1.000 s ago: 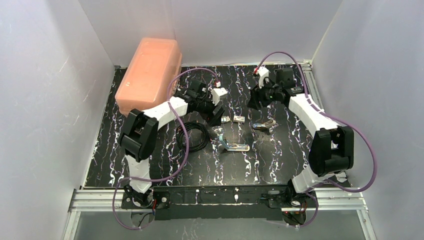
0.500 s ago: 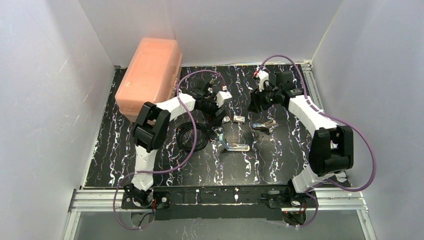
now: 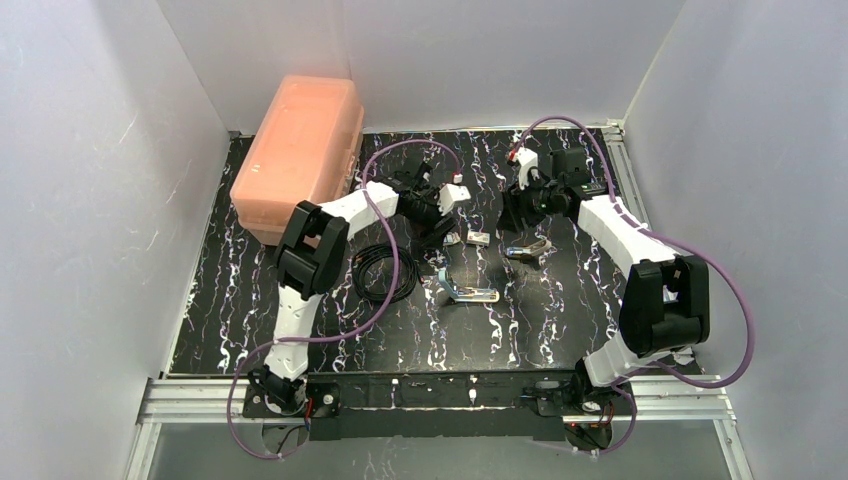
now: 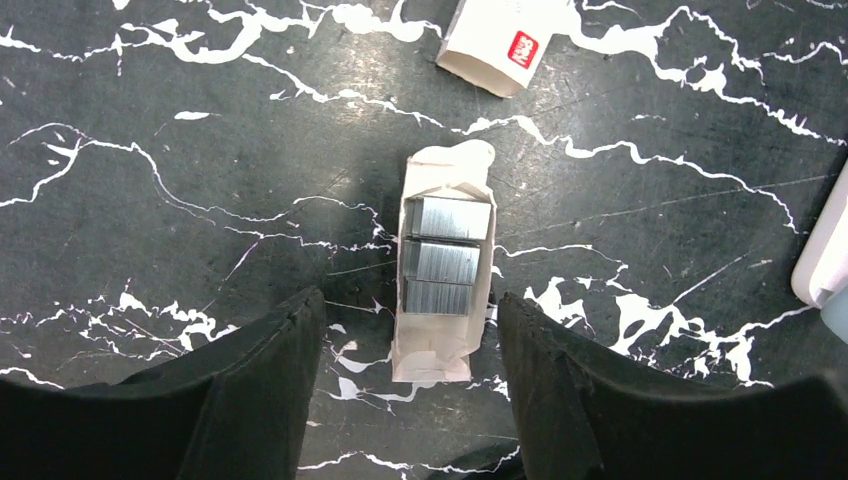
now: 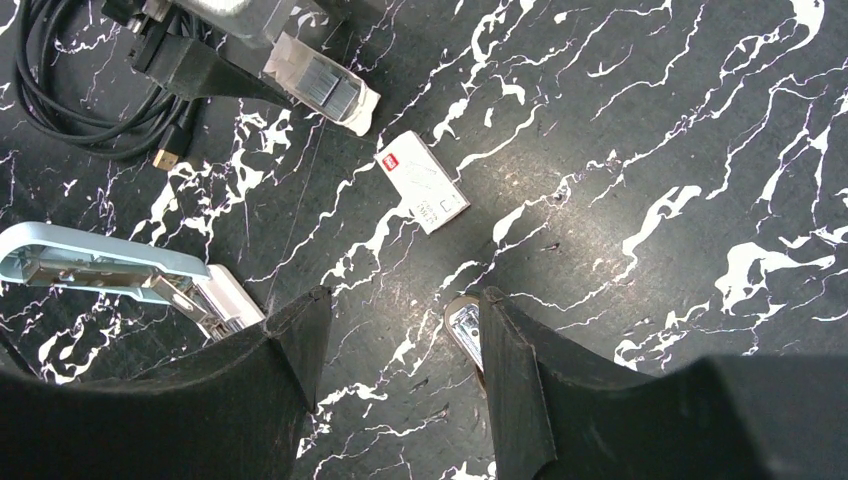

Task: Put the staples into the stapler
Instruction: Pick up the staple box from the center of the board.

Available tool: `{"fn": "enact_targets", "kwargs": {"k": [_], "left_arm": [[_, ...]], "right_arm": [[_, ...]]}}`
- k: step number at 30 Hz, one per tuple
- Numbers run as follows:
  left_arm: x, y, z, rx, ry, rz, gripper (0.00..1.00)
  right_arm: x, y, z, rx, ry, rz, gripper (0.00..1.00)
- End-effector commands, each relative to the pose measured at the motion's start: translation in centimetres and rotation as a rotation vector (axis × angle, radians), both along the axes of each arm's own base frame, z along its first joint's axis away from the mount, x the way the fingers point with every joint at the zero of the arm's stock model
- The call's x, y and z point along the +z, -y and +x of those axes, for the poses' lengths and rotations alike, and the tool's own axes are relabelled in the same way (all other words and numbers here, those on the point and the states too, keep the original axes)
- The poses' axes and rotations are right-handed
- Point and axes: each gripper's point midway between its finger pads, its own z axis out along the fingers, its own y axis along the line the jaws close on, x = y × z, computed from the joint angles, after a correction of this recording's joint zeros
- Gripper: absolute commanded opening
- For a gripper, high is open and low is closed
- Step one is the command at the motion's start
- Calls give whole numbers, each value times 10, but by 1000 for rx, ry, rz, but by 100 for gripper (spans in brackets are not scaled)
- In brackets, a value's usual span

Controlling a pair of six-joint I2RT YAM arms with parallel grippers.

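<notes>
The staples (image 4: 445, 262) are silvery strips lying in an open tan cardboard sleeve on the black marbled table. My left gripper (image 4: 410, 297) is open and straddles the sleeve's near end, its right finger (image 4: 545, 380) close to the cardboard. In the top view the left gripper (image 3: 440, 230) is low over the staples (image 3: 452, 238). The stapler (image 3: 466, 291) lies hinged open nearer the arms; it shows light blue with a metal channel in the right wrist view (image 5: 100, 268). My right gripper (image 5: 400, 310) is open over the table, holding nothing.
A small white box (image 4: 497, 45) with a red mark lies just beyond the sleeve. A shiny metal piece (image 5: 466, 330) lies on the table below my right gripper. A coiled black cable (image 3: 385, 272) lies left of the stapler. An orange lidded bin (image 3: 300, 150) stands at the back left.
My left arm has swung right and come down over the staples, and its jaws have narrowed around the sleeve. The right arm has barely moved.
</notes>
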Motion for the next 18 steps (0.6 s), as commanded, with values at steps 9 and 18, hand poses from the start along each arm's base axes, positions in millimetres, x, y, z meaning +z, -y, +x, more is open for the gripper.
{"fn": "enact_targets", "kwargs": {"k": [9,18], "left_arm": [[-2,0,-16,-63,-5,58,33],[20,-4,-17,-16,36,43,18]], "right_arm": [[11,5,-7,-1,27,-9,63],[10,9,-12,-5,19,-25,63]]}}
